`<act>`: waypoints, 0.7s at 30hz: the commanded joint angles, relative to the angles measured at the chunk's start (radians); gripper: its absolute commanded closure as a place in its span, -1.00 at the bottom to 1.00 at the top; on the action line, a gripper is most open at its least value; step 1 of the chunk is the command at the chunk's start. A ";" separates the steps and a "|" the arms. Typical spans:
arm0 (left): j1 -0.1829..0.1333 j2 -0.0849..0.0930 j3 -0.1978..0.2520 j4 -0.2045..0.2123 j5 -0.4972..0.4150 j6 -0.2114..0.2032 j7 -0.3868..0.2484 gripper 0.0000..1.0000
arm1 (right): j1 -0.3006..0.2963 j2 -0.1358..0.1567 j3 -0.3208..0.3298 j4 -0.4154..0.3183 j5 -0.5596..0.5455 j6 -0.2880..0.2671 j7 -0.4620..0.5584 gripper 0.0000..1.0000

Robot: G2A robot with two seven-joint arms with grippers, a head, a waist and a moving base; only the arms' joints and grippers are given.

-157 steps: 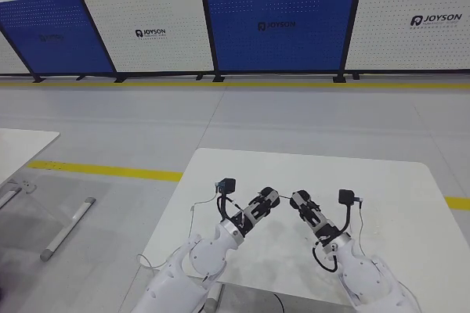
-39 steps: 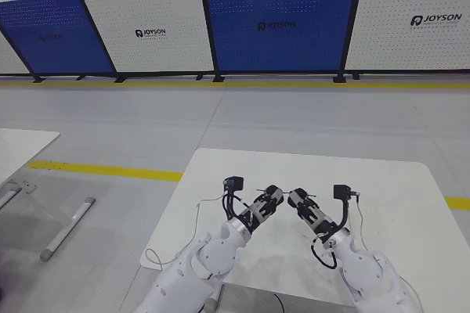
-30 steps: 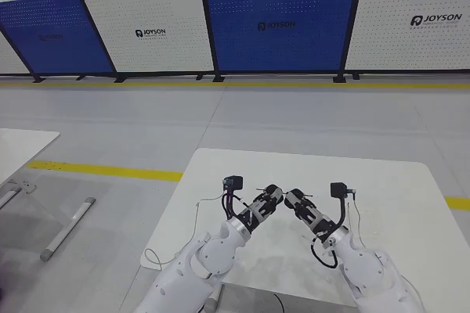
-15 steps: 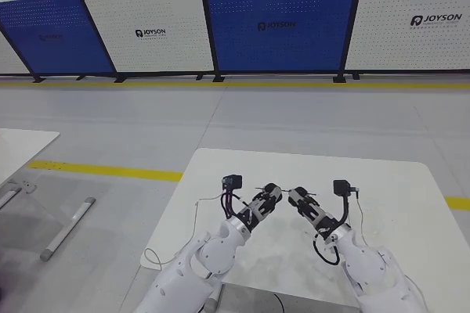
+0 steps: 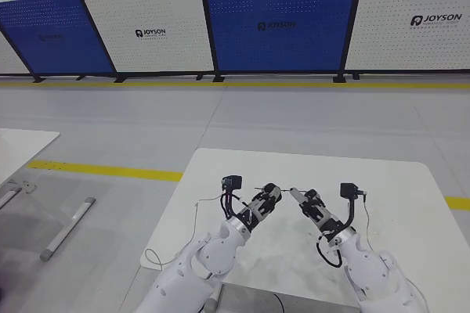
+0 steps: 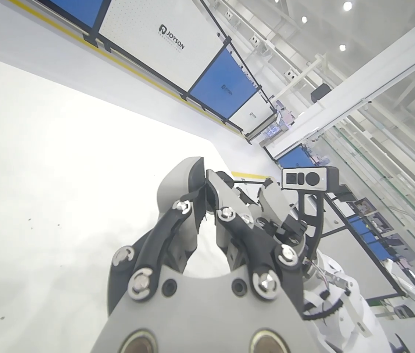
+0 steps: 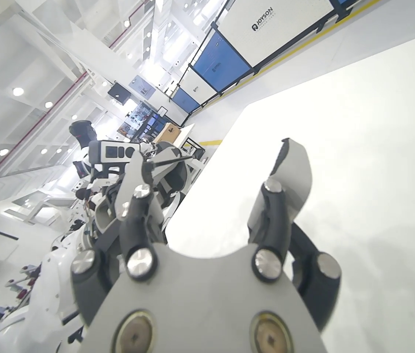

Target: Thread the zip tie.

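A thin black zip tie [image 6: 248, 182] is pinched between the fingertips of my left gripper [image 6: 206, 182], which is shut on it above the white table [image 5: 376, 180]. The strap sticks out sideways toward my right gripper [image 6: 270, 200] close beside it. In the right wrist view the zip tie [image 7: 168, 162] shows as a dark line just past one finger [image 7: 135, 174]. My right gripper [image 7: 213, 154] is open and holds nothing. In the top view my left gripper [image 5: 271, 192] and right gripper [image 5: 300, 196] hover tip to tip with a small gap, near the table's middle.
The table's left edge runs close to the left arm, and its front edge lies under both forearms. Another white table [image 5: 16, 149] stands far off to the left across the floor. Bare tabletop stretches behind and to the right of the grippers.
My right gripper, earlier pressed close against the left one, has drawn back a little to the right. The left gripper has kept its place with the zip tie.
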 commanded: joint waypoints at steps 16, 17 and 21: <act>0.009 -0.001 -0.002 -0.014 -0.008 -0.013 -0.009 1.00 | 0.015 -0.003 -0.002 0.010 -0.010 -0.007 0.009 1.00; 0.008 -0.001 -0.001 -0.014 -0.009 -0.014 -0.012 1.00 | 0.014 -0.003 -0.002 0.009 -0.011 -0.009 0.011 1.00; 0.007 -0.001 0.001 -0.013 -0.007 -0.017 -0.021 1.00 | 0.013 -0.001 0.001 0.002 -0.022 -0.016 0.019 1.00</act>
